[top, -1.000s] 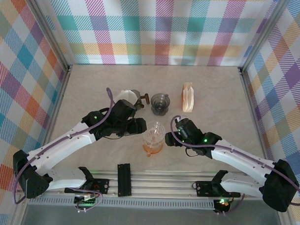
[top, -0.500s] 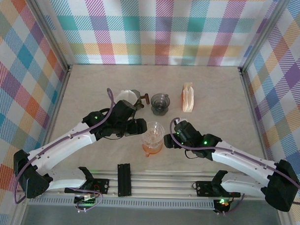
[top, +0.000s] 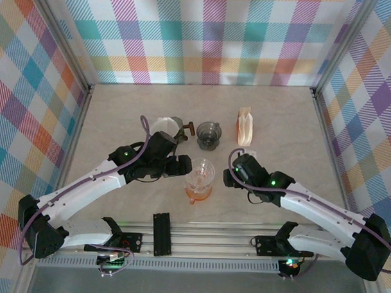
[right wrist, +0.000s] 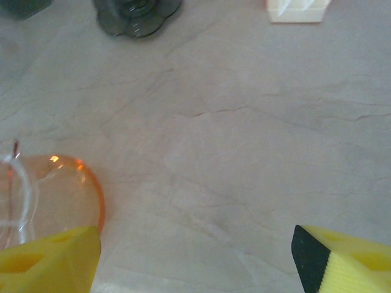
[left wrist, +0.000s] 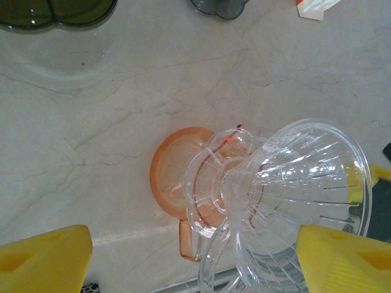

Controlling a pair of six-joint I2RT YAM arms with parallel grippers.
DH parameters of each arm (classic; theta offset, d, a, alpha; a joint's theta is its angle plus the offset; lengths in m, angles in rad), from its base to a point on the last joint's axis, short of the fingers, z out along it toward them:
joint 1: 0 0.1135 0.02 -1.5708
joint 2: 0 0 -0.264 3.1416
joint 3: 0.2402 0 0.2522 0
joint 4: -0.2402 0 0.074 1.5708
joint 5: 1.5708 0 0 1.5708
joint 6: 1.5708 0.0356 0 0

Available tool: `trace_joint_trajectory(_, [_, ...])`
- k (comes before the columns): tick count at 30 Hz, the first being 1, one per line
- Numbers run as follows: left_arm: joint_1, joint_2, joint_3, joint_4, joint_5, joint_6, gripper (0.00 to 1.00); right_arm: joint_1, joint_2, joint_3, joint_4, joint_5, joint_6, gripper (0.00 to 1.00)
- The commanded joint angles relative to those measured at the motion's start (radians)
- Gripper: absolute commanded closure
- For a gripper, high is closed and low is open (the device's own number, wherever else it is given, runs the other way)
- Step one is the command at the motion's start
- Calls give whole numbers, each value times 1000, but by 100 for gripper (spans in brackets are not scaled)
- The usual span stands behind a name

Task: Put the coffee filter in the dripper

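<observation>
Left hand (left wrist: 195,256) and right hand (right wrist: 195,259) both gape wide.

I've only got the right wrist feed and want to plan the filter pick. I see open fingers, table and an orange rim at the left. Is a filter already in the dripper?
Observer: No. The left wrist view looks into the clear dripper: bare ribs, no paper.
Operator: What's the white thing at my top edge?
Observer: The top view shows it whole: the filter holder, standing beyond the right gripper and apart from it.
Operator: Where's the left arm?
Observer: The left gripper is open, close beside the dripper on its left, not closed on it.
</observation>
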Motion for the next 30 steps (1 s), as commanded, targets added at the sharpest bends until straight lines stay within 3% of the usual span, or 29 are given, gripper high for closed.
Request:
trace_joint_trajectory(1, [5, -35, -25, 22, -35, 29, 8, -82, 26, 93, -18, -28, -62, 17])
trace_joint_trajectory(7, [7, -90, -80, 74, -52, 40, 5, -267, 121, 207, 30, -104, -129, 24])
trace_joint_trajectory(15, [6, -140, -127, 105, -72, 73, 3, -401, 424, 407, 71, -139, -184, 49])
trace_joint_trajectory(21, [6, -146, -146, 89, -88, 84, 3, -438, 608, 549, 81, -131, -224, 59])
trace_joint_trajectory(30, [6, -170, -165, 82, -127, 94, 3, -453, 731, 719, 82, -174, -211, 61])
